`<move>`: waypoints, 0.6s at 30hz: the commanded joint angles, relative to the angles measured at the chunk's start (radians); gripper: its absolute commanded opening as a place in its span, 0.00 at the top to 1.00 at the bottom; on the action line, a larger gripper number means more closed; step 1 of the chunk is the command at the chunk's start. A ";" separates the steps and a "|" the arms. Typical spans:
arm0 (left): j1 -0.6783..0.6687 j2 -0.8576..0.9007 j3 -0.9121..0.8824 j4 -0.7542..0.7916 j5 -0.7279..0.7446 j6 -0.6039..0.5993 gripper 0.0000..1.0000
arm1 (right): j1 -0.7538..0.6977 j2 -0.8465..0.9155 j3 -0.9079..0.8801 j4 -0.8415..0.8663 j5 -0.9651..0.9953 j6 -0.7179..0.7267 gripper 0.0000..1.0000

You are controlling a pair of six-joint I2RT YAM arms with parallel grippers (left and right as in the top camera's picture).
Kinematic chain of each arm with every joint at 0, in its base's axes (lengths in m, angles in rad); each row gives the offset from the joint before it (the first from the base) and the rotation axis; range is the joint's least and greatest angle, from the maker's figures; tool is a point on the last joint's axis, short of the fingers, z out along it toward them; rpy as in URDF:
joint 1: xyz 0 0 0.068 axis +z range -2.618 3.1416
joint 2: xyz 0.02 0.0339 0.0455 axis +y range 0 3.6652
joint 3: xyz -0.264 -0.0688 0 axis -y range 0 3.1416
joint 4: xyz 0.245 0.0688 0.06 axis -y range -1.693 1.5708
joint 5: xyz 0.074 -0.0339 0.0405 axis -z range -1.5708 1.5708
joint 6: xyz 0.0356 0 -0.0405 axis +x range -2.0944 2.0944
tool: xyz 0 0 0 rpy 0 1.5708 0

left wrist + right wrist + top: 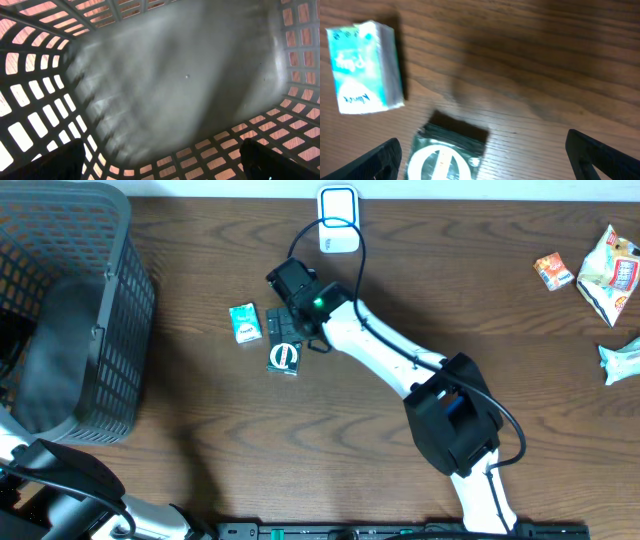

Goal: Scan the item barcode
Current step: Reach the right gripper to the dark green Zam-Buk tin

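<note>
Teal packet (244,323) and dark green packet (284,358), two items, are lying close together on the bench (200,430), and I'm hovering my right claw (283,330) spread wide over them. My left claw (160,165) is hanging spread inside the one grey basket (125,290).

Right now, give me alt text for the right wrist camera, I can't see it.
The open right end effector hovers over a dark green packet with a white circle, on a wooden table. A teal box lies upper left.
</note>
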 commanded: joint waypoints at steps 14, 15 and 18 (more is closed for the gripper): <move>0.003 0.005 -0.002 -0.005 -0.003 -0.005 0.02 | 0.060 0.111 -0.006 0.113 -0.016 0.067 0.45; 0.003 0.005 -0.002 -0.005 -0.003 -0.005 0.02 | 0.060 0.112 -0.006 0.111 -0.040 0.066 0.51; 0.003 0.005 -0.002 -0.005 -0.003 -0.005 0.03 | 0.061 0.112 -0.006 0.107 -0.067 0.031 0.67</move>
